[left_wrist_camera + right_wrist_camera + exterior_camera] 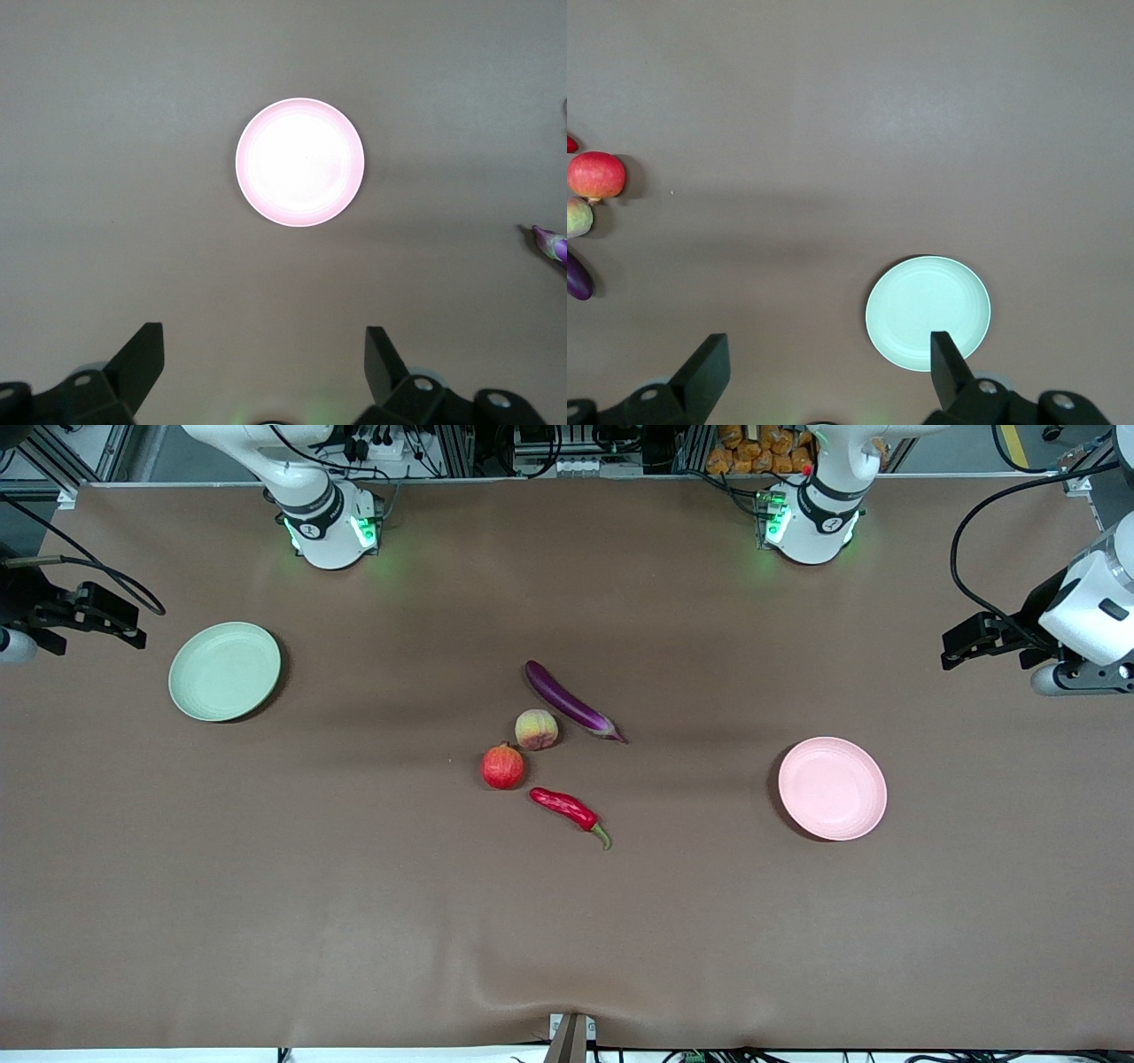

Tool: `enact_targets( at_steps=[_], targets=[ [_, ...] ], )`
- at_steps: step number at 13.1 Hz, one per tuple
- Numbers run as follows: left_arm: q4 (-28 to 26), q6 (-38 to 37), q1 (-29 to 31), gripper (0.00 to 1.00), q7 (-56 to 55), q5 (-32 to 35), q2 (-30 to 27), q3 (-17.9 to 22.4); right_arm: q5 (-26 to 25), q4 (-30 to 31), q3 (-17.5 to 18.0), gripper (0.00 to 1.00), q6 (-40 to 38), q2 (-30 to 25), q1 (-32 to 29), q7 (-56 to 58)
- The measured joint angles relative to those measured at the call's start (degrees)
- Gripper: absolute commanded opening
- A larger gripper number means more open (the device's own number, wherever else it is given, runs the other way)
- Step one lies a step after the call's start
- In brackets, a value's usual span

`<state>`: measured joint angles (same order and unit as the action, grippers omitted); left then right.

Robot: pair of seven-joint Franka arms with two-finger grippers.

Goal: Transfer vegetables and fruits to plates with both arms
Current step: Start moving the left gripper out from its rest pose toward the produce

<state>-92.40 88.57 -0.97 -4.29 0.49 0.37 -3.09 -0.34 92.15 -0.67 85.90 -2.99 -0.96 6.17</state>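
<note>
Nothing lifted yet: the eggplant, peach, pomegranate and chili pepper huddle mid-bench, between the bare green plate and bare pink plate. The left claw hangs spread and empty at its own end of the bench, the right claw likewise at its end, both well apart from the produce. Likely handling: the glossy eggplant looks slippery, so pinch mid-length; the round fruits may roll, so grip across the widest part.
</note>
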Motion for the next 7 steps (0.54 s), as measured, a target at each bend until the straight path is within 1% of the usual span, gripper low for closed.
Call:
enact_targets(
  at_steps=[7],
  targets=[
    [0.1, -1.0, -0.1, 1.0, -0.3, 0.0, 0.0, -0.2, 0.1, 0.1, -0.3, 1.0, 0.0, 0.0, 0.2, 0.0]
  ],
)
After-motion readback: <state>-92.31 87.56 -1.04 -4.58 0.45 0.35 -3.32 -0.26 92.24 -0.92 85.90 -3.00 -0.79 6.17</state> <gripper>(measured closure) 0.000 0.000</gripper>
